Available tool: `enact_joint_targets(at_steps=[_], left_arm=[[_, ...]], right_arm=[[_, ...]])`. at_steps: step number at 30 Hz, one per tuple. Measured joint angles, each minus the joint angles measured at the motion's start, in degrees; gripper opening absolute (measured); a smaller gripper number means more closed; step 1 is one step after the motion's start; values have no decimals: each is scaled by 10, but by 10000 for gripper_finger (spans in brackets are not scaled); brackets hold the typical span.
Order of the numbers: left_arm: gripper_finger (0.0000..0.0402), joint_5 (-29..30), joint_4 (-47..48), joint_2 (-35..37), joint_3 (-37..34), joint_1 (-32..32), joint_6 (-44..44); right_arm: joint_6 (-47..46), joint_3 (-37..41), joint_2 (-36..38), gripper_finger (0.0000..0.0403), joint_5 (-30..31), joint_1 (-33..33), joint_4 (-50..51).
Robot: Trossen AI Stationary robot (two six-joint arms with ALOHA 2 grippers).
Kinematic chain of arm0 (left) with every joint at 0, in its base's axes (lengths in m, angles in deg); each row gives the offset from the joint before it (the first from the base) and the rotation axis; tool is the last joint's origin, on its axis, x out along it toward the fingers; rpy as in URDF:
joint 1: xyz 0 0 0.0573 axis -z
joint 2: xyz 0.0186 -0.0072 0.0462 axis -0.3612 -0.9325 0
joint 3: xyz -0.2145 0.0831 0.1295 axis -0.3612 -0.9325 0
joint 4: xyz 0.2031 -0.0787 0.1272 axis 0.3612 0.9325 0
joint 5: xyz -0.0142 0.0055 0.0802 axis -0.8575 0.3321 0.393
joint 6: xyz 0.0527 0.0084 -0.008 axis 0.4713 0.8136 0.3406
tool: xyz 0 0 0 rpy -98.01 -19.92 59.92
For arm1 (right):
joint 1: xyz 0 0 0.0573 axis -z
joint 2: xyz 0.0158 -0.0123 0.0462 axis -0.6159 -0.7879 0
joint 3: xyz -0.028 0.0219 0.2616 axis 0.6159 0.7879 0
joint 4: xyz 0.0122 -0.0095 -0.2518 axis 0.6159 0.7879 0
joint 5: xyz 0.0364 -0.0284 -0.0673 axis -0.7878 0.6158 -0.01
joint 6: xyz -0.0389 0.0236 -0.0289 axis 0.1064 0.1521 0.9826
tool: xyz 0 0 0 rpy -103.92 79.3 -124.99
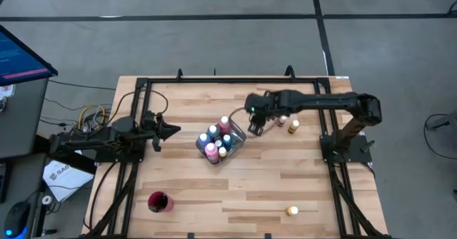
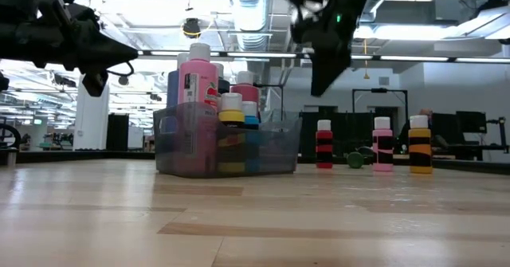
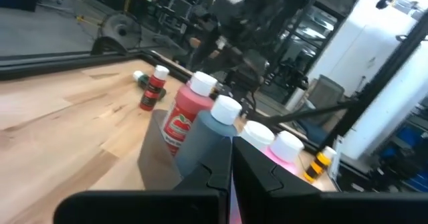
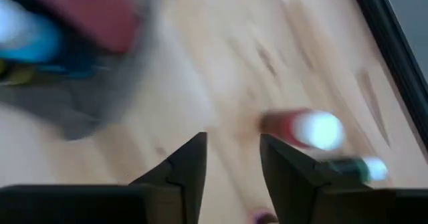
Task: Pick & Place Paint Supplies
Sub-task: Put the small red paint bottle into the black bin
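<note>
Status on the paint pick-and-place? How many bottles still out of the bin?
Done: several bottles stand in the clear bin. In hand: nothing; the right gripper hangs open and empty beside the bin. Left: at least three bottles behind the bin, including red bottle, pink bottle, yellow bottle, plus a lone bottle near the front edge. Left gripper waits, shut.

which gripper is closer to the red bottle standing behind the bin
Right. The right gripper hangs open just beside the red bottle, between it and the bin. The left gripper waits shut on the bin's far side.
</note>
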Motion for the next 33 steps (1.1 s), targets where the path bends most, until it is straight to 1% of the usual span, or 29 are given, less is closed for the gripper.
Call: enact_joint_targets(at_steps=[3, 9, 12, 21, 26, 29, 33], left_arm=[[3, 11, -2, 0, 0, 0, 1], [3, 10, -2, -5, 0, 0, 12], [3, 9, -6, -5, 0, 0, 12], [3, 10, -12, -7, -1, 0, 12], [3, 9, -13, -7, -1, 0, 12], [3, 10, -15, -7, -1, 0, 12], [3, 10, -18, -7, -1, 0, 12]], right_arm=[[-1, 1, -3, 157, 0, 45, 5], [17, -7, -3, 240, -4, 126, 10], [28, -7, -3, 263, -7, 152, 11], [31, -5, -4, 270, -19, 172, 5], [25, -4, -33, 270, -27, 162, 1], [25, -4, -63, 270, -39, 157, 3], [25, -4, -98, 270, -39, 151, 7]])
